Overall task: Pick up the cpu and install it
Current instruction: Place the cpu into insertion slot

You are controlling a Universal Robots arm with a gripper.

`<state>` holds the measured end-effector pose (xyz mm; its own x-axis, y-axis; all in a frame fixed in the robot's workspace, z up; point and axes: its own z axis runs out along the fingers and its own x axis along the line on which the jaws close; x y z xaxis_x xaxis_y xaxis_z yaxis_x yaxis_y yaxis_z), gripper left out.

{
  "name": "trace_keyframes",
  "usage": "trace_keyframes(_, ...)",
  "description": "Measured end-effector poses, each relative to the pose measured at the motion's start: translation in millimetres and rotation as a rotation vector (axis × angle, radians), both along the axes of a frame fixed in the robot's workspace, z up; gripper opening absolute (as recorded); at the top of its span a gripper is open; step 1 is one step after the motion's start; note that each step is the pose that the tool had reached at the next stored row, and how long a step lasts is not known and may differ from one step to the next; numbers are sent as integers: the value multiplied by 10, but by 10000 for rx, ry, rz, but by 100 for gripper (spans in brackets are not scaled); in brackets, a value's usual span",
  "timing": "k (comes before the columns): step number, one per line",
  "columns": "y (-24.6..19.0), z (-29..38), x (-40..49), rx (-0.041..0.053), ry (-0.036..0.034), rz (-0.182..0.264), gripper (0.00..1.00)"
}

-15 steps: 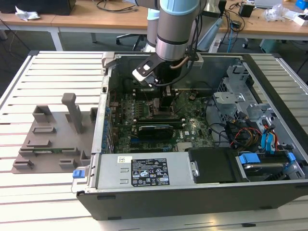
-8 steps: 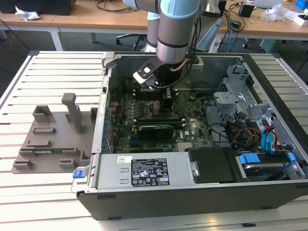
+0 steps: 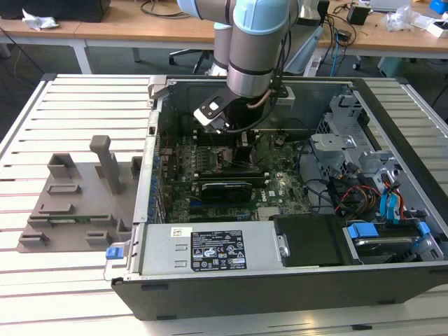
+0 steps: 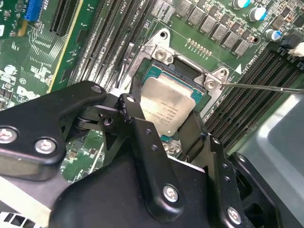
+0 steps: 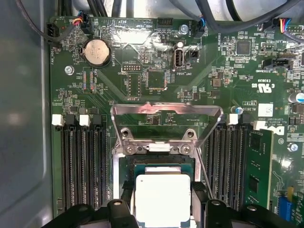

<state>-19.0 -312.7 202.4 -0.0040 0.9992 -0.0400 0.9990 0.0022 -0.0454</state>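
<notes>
End effector (image 4: 160, 118) tight on cpu (image 4: 167, 105) (edgewise)

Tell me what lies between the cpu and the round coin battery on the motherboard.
In the first wrist view, the opened metal socket frame lies between the cpu and the coin battery. Past the frame there is green board with small components.

Silvery-white lid on the cpu (image 4: 167, 107), thin teal-green rim around it — and the gripper (image 4: 164, 117) is matte black with silver screws. Motherboard (image 5: 213, 95) is deep green, speckled with fine white print; out in the exterior view, the arm (image 3: 252, 63) is grey capped pale blue, the fixture (image 3: 77, 196) plain grey.
</notes>
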Motion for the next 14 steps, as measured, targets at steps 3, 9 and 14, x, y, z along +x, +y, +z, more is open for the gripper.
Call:
trace_keyframes(3, 10, -12, 2, 1, 0, 27, 55)
trace_keyframes(9, 18, -49, 7, -4, 2, 27, 55)
trace_keyframes(14, 19, -52, 9, 3, -4, 29, 55)
